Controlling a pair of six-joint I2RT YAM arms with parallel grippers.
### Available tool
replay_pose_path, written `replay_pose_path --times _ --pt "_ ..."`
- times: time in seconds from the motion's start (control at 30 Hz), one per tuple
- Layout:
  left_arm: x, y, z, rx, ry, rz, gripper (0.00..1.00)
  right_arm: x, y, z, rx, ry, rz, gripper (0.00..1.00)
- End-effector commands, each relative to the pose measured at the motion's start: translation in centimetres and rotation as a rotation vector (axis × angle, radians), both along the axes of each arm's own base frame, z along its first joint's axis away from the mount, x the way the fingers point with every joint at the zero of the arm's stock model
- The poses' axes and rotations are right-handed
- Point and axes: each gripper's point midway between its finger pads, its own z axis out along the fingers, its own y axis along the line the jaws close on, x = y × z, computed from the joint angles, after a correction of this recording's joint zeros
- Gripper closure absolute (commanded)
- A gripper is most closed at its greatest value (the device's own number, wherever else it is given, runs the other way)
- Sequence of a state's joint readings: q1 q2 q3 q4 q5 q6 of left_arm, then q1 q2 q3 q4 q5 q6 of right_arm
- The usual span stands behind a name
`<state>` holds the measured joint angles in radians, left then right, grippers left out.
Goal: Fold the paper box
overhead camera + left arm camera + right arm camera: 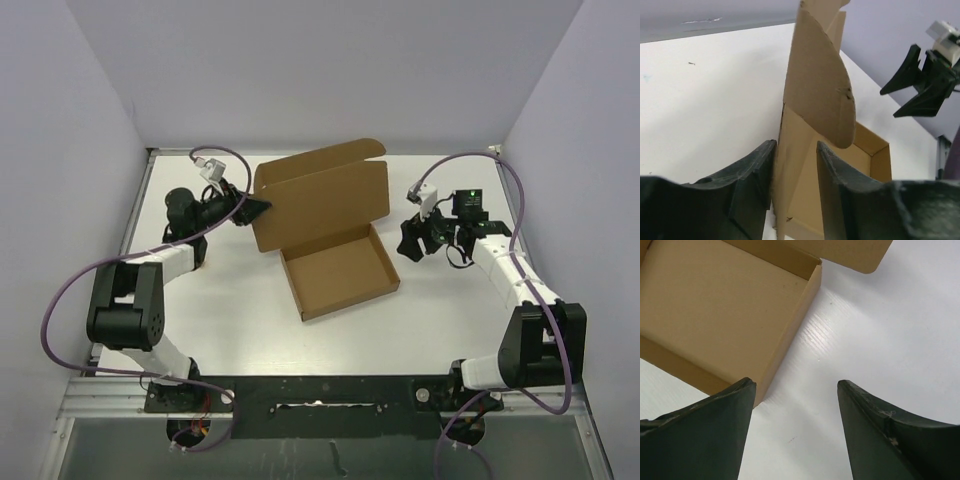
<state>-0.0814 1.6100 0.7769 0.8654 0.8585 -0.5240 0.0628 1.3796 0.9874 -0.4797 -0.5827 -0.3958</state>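
Lid of paper box (340,270) upright toward far table (450,330) edge; left gripper (256,209) slightly parted astride its left edge; right gripper (408,240) gaping, empty, clear.

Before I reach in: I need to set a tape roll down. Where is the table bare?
Bare: the table strip between the paper box and the arm bases. Crowded: the left edge of its lid, where the left gripper straddles it, and the gap between box and right gripper.
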Motion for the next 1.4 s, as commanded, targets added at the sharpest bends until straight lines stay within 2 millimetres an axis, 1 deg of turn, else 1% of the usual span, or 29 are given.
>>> replay_pose_path --times 0.0,0.07,0.13,0.2,0.23,0.27,0.3,0.33,0.37,0.4,0.47,0.5,0.57,0.63,0.7,0.77,0.83,0.9,0.97,1.0,1.07,1.17,1.27,1.37 --pt "2.5 0.4 1.9 -0.031 -0.002 -0.01 0.6 -0.5 0.6 0.7 0.069 0.001 0.03 0.32" --pt "3.8 1.3 2.1 -0.019 0.043 0.034 0.58 -0.5 0.5 0.7 0.073 0.006 0.026 0.32" --pt "4.8 2.6 2.5 -0.005 0.088 0.098 0.56 -0.5 0.4 0.7 0.083 0.01 0.024 0.31" --pt "5.2 4.3 3.0 0.014 0.133 0.174 0.54 -0.5 0.3 0.8 0.096 0.011 0.021 0.31" --pt "5.3 5.3 3.6 0.024 0.131 0.21 0.53 -0.6 0.3 0.9 0.103 0.012 0.02 0.31" --pt "5.0 6.1 4.1 0.035 0.133 0.236 0.51 -0.6 0.3 1.0 0.114 0.013 0.021 0.31" --pt "4.6 7.1 5.0 0.046 0.123 0.275 0.5 -0.7 0.3 1.1 0.125 0.014 0.024 0.31" --pt "4.2 7.8 4.9 0.061 0.13 0.298 0.49 -0.8 0.4 1.3 0.138 0.014 0.03 0.31" --pt "3.4 8.6 5.7 0.078 0.11 0.325 0.49 -0.9 0.6 1.5 0.152 0.013 0.037 0.31" --pt "2.6 9.3 5.9 0.092 0.106 0.348 0.48 -1.0 0.7 1.7 0.166 0.013 0.044 0.31" --pt "0.7 10.9 5.8 0.095 0.128 0.405 0.41 -1.2 1.0 2.3 0.198 0.01 0.061 0.31" --pt "-0.1 11.8 5.5 0.088 0.148 0.452 0.37 -1.3 1.0 2.6 0.213 0.005 0.066 0.31" --pt "-2.0 12.7 4.8 0.068 0.182 0.495 0.31 -1.5 1.0 3.6 0.248 -0.016 0.073 0.31" --pt "-3.8 13.1 4.0 0.053 0.218 0.515 0.26 -1.6 0.9 4.3 0.27 -0.038 0.071 0.31" --pt "-5.4 13.2 2.7 0.044 0.28 0.534 0.22 -1.6 1.0 5.0 0.276 -0.067 0.082 0.31" --pt "-6.7 13.2 1.8 0.043 0.329 0.543 0.21 -1.8 1.2 5.6 0.278 -0.088 0.102 0.31" --pt "-7.8 13.4 0.9 0.057 0.38 0.552 0.2 -1.6 1.2 6.0 0.273 -0.09 0.106 0.26" --pt "-8.9 13.7 0.0 0.084 0.424 0.565 0.19 -1.7 1.4 6.5 0.286 -0.067 0.131 0.23" --pt "-9.9 14.2 -1.3 0.131 0.468 0.588 0.19 -1.8 1.9 6.8 0.321 -0.013 0.148 0.23" --pt "-10.4 14.5 -1.9 0.156 0.483 0.601 0.19 -1.9 2.1 6.7 0.345 0.021 0.15 0.23" --pt "-11.1 15.4 -3.1 0.206 0.517 0.649 0.19 -2.3 2.2 5.9 0.399 0.065 0.156 0.23" --pt "-12.0 16.4 -4.4 0.25 0.562 0.71 0.19 -2.5 1.0 5.3 0.444 0.055 0.139 0.23" --pt "-12.5 17.4 -5.3 0.286 0.589 0.77 0.2 -2.7 0.3 5.3 0.48 0.049 0.125 0.23" --pt "-12.7 18.6 -5.7 0.319 0.601 0.834 0.22 -2.6 0.1 5.3 0.478 0.043 0.115 0.23"
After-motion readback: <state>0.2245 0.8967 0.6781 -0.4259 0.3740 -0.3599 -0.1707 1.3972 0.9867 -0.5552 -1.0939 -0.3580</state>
